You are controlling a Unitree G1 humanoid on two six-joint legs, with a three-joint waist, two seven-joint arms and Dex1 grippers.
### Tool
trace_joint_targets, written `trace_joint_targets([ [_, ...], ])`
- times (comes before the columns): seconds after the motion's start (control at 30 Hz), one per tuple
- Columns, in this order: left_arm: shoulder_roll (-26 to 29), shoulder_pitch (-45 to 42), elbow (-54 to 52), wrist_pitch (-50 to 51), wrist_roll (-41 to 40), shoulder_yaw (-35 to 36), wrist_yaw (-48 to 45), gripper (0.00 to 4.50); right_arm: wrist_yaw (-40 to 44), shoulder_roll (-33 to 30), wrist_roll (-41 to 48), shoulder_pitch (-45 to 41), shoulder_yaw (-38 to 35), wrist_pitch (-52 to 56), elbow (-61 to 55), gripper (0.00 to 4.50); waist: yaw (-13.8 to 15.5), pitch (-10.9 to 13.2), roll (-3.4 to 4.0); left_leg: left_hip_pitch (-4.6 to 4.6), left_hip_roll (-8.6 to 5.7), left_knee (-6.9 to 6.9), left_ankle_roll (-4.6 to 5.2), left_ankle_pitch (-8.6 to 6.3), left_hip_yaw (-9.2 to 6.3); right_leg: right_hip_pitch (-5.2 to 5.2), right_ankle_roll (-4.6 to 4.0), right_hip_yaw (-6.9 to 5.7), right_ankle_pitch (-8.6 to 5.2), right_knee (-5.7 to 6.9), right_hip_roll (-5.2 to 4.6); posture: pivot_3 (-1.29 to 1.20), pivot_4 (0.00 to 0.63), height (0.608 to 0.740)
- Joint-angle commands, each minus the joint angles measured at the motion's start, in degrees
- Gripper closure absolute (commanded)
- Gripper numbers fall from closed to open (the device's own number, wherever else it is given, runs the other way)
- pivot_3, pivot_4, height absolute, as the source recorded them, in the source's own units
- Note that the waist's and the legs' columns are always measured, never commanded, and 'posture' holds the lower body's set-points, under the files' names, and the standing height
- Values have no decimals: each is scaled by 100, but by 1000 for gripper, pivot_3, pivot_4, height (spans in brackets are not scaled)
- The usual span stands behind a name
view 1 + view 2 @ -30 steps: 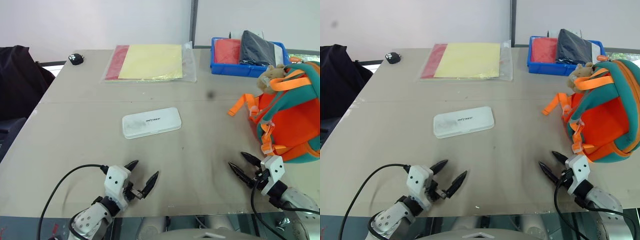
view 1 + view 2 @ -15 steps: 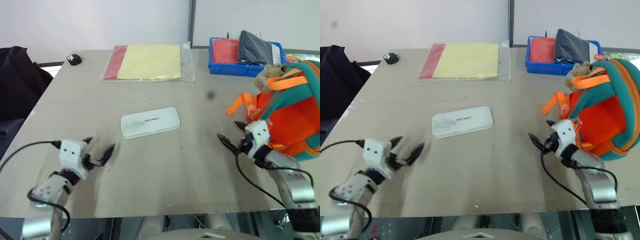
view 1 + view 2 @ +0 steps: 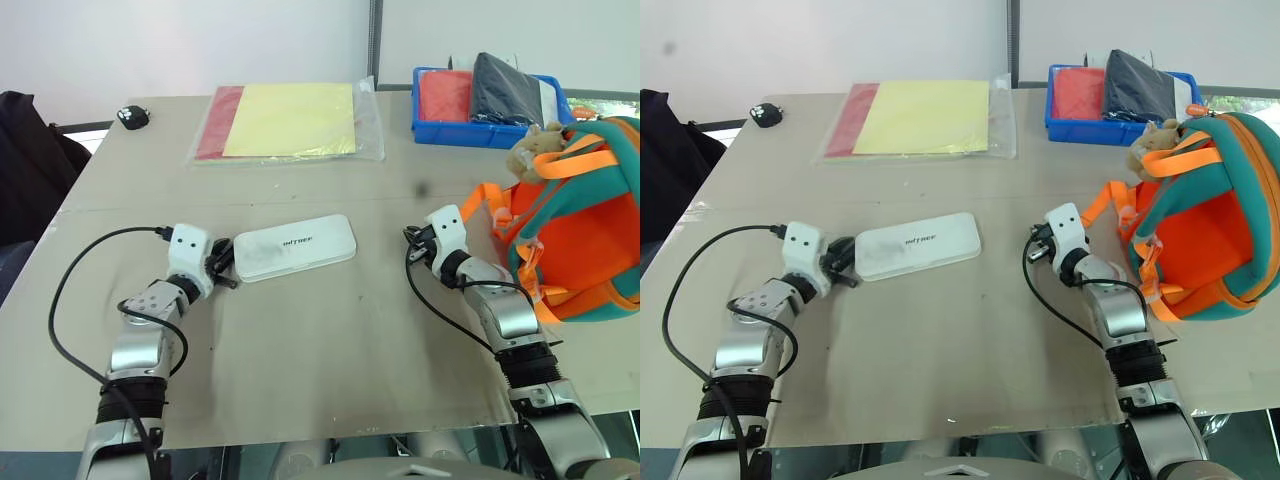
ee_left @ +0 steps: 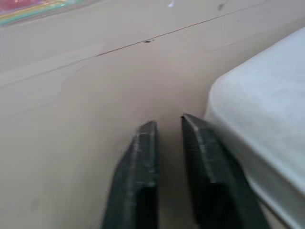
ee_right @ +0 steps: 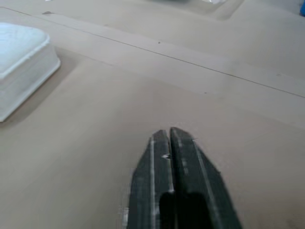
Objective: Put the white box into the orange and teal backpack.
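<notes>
The white box (image 3: 295,246) lies flat in the middle of the table, small dark lettering facing up. My left gripper (image 3: 222,264) is slightly open and empty, its tips right at the box's left end; the left wrist view has the box's rounded corner (image 4: 267,124) close beside one of the fingers (image 4: 190,138). My right gripper (image 3: 412,243) is shut and empty, pointing left over bare table a short way from the box's right end (image 5: 21,67). The orange and teal backpack (image 3: 585,225) lies at the right edge with a beige plush toy (image 3: 535,150) on it, just behind my right arm.
A clear sleeve (image 3: 290,120) with yellow and red sheets lies at the back centre. A blue bin (image 3: 490,100) with red and dark items stands at the back right. A small black object (image 3: 130,116) sits at the back left corner, and a dark bag (image 3: 25,160) is off the table's left edge.
Both arms have reached forward from the table's near edge to either end of the white box. The right gripper has gone from open to shut, the left from open to nearly shut.
</notes>
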Motion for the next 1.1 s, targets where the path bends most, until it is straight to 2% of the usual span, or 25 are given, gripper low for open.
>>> trace_joint_targets([
  [0.03, -150, -21, -143, -69, 65, -379, -280, 4444, 44, 254, -60, -234, 241, -104, -83, 4500, -2, 0, 1, 2, 0, 1, -3, 2, -1, 0, 1, 0, 0, 6, 0, 0, 150, 740],
  [0.17, -277, -35, -197, -87, 126, -622, -444, 4444, 91, 505, -117, -251, 488, -5, -78, 4500, 50, -1, 0, 6, -6, 8, -7, 4, -7, 0, 1, -1, 1, 25, -6, 0, 150, 740],
  [0.27, -362, -67, -186, -121, 191, -737, -491, 4444, 405, 457, 75, -22, 565, 188, -525, 4500, 60, -2, 1, 4, -16, 13, -6, 4, -10, 0, 1, 1, 1, 26, -12, 0, 150, 740],
  [0.37, -436, -96, -258, -109, 263, -865, -556, 4444, 626, 225, 262, 336, 528, 539, -1130, 4500, 79, -3, 2, 1, -20, 13, -6, 4, -20, 0, 2, -2, 1, 26, -14, 0, 150, 740],
  [0.57, -755, -2, -864, 333, 248, -1334, -768, 4444, 883, -763, 652, 1634, 67, 1403, -2747, 4500, 180, -7, 5, -9, -27, 17, -2, 3, -32, 4, 3, -1, 0, 19, -18, 0, 150, 740],
  [0.7, -777, 276, -1357, 701, 247, -1658, -956, 4444, 773, -937, 815, 1914, -175, 1770, -3250, 4500, 177, -8, 5, -2, -27, 19, -2, 3, -27, 9, 7, 7, 2, 18, -15, 0, 150, 740],
  [0.87, -783, 196, -1217, 1193, 10, -1129, -742, 4444, 613, -923, 813, 1886, -330, 1922, -3397, 4500, 166, -8, 6, 14, -24, 19, 7, -1, -28, 12, 7, 7, 1, 40, -9, 0, 150, 740],
  [1.1, -214, 400, -1512, 1815, -846, -558, -1531, 4444, 776, -1104, 870, 1892, -370, 1841, -3331, 4500, 40, -7, 5, 12, -24, 29, -3, 5, -28, 11, 7, 10, 1, 42, -7, 0, 150, 740],
])
